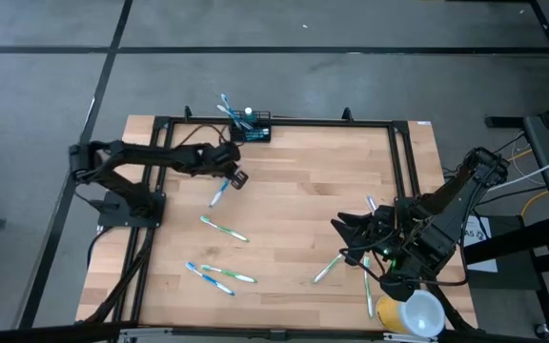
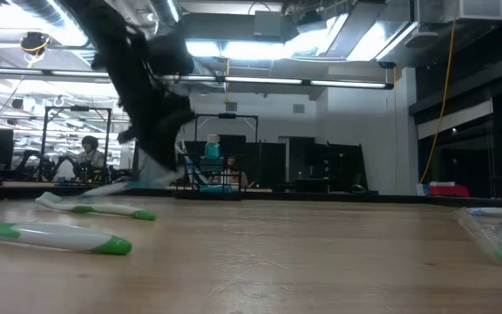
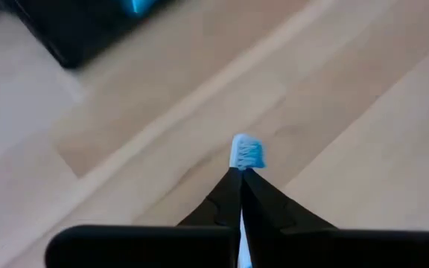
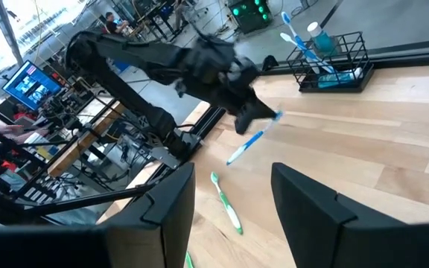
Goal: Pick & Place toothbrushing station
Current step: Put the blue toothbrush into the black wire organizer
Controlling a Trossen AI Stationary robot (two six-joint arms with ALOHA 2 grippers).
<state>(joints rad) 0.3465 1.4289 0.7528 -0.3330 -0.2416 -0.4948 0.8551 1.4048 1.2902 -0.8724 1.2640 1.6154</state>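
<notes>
Your black wire-mesh caddy (image 1: 253, 129) sat at the table's (image 1: 294, 181) far edge, holding upright toothbrushes and a small white-capped teal bottle. Your left gripper (image 1: 235, 175) hung just in front of it, jaws pinched tight on a blue toothbrush (image 3: 246, 152) near its bristle end. Your right gripper (image 1: 349, 230) waited well apart, jaws spread and empty. The yellow-and-white cup (image 1: 411, 313) stood upright at the near right corner.

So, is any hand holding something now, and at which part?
The left hand is shut on a blue toothbrush, gripped near its bristle head, handle hanging toward the table. The right hand is open and holds nothing.
</notes>
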